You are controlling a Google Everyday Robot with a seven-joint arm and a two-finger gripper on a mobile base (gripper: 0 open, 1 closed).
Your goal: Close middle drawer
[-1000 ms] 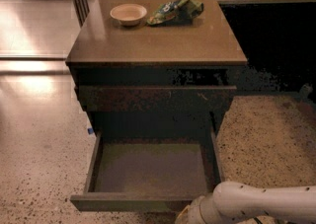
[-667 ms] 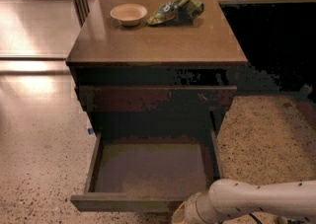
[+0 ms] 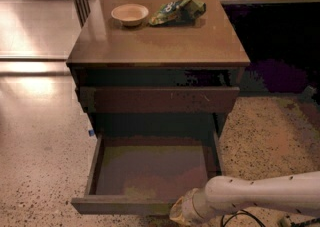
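The middle drawer (image 3: 150, 168) is pulled far out of the dark wooden cabinet (image 3: 157, 41). Its flat greyish-brown floor is bare and its plain front (image 3: 120, 204) faces the bottom edge of the view. My white arm (image 3: 265, 196) reaches in from the lower right. My gripper (image 3: 178, 213) is at the drawer's front, right of its middle, low against the front board. Above the open drawer, the broader drawer front with pale scratch marks (image 3: 160, 100) stands slightly out. The lowest drawer is hidden under the open one.
A pale bowl (image 3: 130, 14) and a green snack bag (image 3: 177, 11) lie on the cabinet top. Speckled floor (image 3: 45, 166) lies left and right of the cabinet. A dark area (image 3: 280, 56) lies at the right, and a black cable (image 3: 235, 218) under my arm.
My arm and gripper have slid a little to the left along the front of the open drawer. The drawer itself stands as far out as before.
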